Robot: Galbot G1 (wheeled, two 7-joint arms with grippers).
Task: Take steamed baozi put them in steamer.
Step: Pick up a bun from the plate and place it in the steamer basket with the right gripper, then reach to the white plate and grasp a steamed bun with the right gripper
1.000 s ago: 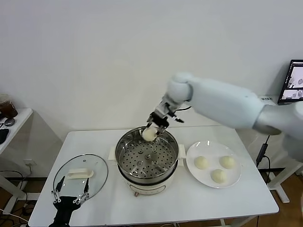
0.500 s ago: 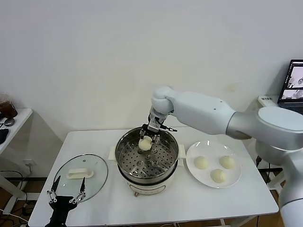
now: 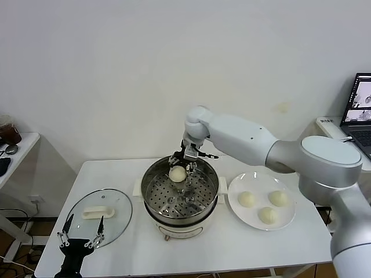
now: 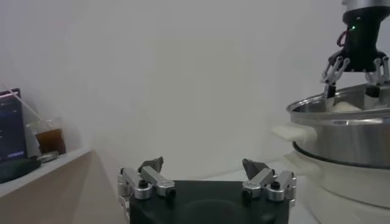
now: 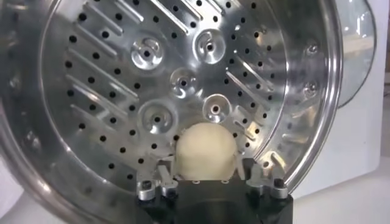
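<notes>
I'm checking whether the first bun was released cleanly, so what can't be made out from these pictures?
- Right wrist view: the right gripper is cut off by the frame edge; contact with the baozi is unclear.
- Left wrist view: the steamer wall hides its tray, and the frame edge cuts it off.
- Head view: the left gripper, open near the glass lid, hides part of the rim.
- Plate buns: undersides unseen.

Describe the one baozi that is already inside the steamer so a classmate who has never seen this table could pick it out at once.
Find the shiny steel steamer in the middle of the white table. On the far side of its perforated tray, directly under the right gripper with its fingers spread, sits a baozi in the steamer. It is the only bun on metal; the other three baozi lie on the white plate.
</notes>
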